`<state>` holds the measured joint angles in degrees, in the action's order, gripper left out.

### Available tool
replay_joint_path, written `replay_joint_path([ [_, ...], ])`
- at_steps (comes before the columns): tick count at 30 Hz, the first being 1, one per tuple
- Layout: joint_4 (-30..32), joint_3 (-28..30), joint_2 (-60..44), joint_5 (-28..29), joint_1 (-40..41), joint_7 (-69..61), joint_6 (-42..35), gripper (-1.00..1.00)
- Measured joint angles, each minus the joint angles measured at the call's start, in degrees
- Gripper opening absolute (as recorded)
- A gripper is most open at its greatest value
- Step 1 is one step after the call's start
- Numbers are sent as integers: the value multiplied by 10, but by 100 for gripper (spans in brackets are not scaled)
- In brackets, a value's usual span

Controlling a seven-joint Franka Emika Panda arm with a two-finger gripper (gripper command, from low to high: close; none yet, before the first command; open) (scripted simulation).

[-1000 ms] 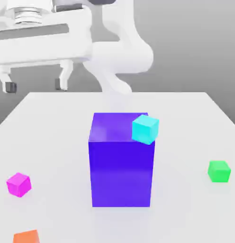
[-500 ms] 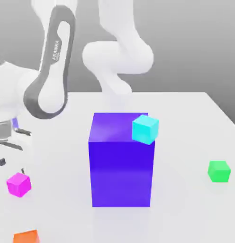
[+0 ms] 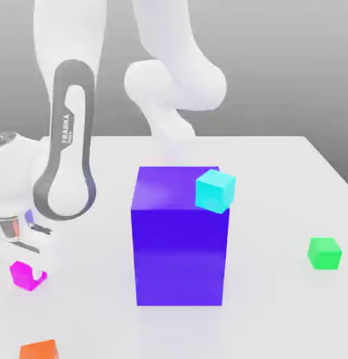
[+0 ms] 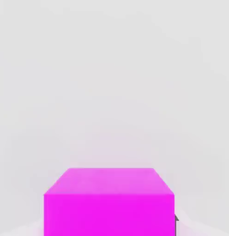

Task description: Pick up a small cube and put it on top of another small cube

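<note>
The small cube (image 3: 19, 273), bright magenta, rests on the white table at the exterior view's left. My gripper (image 3: 28, 275) has come down over it and is shut on it, with a white finger (image 3: 39, 278) against its side. In the hand view the magenta cube (image 4: 109, 203) looms close, and a dark fingertip (image 4: 176, 220) touches its edge. The other small cube (image 3: 323, 253), bright green, sits alone at the exterior view's right, far from the gripper.
A big blue-purple block (image 3: 180, 242) stands mid-table between the two cubes, with a cyan small cube (image 3: 215, 191) at its top corner. An orange small cube (image 3: 40, 349) lies at the front, near the magenta one. The arm's white links rise behind the block.
The hand dropped from high above the table down onto the magenta cube, and its fingers went from wide open to shut on the cube. The other cubes have not moved.
</note>
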<state>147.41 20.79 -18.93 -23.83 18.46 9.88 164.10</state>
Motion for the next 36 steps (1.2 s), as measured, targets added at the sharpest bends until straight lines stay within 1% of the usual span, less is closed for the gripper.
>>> replay_joint_path([
  [4,17,55,63,79,-40,59,-43,-100],
  [6,-2,47,63,100,-64,72,-54,-100],
  [11,-45,-14,59,117,-135,88,-73,-100],
  [23,3,-185,127,165,-332,147,-94,-100],
  [25,13,-218,140,176,-382,159,-97,-100],
  [29,29,-291,170,208,-533,196,-111,-100],
  [31,45,-320,189,222,-585,217,-118,-100],
  [33,54,-314,180,239,-665,235,-103,-100],
  [36,54,-280,130,259,-642,252,-54,-100],
])
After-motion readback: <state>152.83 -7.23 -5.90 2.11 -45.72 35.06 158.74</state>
